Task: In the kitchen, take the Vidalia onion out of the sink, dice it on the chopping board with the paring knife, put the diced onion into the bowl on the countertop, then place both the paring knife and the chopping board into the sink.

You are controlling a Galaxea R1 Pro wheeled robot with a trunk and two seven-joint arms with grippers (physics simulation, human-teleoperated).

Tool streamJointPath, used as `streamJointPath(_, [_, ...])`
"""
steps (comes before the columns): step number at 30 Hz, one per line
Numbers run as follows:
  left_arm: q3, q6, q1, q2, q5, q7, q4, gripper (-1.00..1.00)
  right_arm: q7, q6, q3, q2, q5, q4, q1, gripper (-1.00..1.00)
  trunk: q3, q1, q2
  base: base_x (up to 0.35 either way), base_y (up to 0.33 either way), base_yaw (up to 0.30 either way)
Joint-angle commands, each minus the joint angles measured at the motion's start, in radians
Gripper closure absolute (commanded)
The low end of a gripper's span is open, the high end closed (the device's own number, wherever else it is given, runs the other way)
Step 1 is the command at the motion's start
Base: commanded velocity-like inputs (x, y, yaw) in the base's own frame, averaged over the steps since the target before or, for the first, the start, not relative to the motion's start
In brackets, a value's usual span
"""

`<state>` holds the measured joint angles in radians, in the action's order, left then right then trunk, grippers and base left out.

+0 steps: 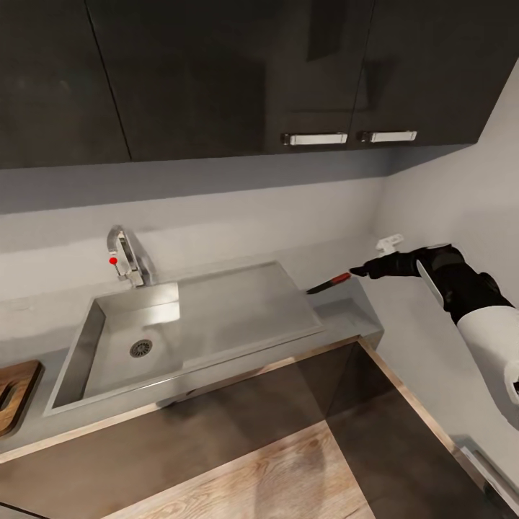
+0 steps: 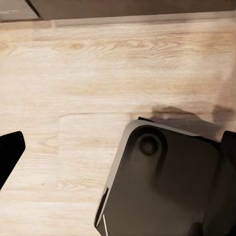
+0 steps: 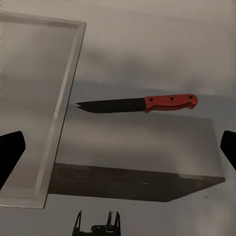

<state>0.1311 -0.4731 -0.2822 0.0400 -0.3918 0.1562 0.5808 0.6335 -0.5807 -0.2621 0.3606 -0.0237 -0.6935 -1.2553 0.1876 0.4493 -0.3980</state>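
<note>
Head view: a slim paring knife with dark blade and red handle (image 1: 329, 282) is seen lying on the grey desk (image 1: 346, 313) just beside the drainboard of the grey recessed sink (image 1: 216, 310), with the right end effector (image 1: 360, 272) reaching towards its handle, presumably for pickup; the basin appears bare, and the dark brown wooden chopping board (image 1: 16, 393) lies left of it. Left wrist view: pale wood floor (image 2: 73, 73) is seen, that arm apparently idle, its gripper open and empty. Right wrist view: the knife (image 3: 140, 103) lies ungrasped between wide-spread fingertips (image 3: 11, 152), handle away from the sink rim (image 3: 59, 123).

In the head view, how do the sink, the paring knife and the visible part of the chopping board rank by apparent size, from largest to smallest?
1. sink, by far the largest.
2. chopping board, cut off by the picture's edge, so judged on the visible corner alone.
3. paring knife, slimmest and smallest.
</note>
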Motion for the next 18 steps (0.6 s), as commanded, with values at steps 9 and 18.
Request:
streamJointPath(9, [0.007, -0.007, 0.000, 0.001, -0.005, 0.009, -0.014, -1.00, 0.003, -0.004, -0.003, -0.007, -0.002, 0.000, -0.001, -1.00, 0.010, 0.001, -0.002, 0.000, -0.007, 0.133])
streamJointPath(18, [0.008, -0.008, 0.000, 0.001, -0.005, 0.009, -0.015, -1.00, 0.003, -0.004, -0.003, -0.009, -0.002, 0.000, -0.001, -1.00, 0.021, 0.001, -0.002, 0.004, -0.106, 0.184])
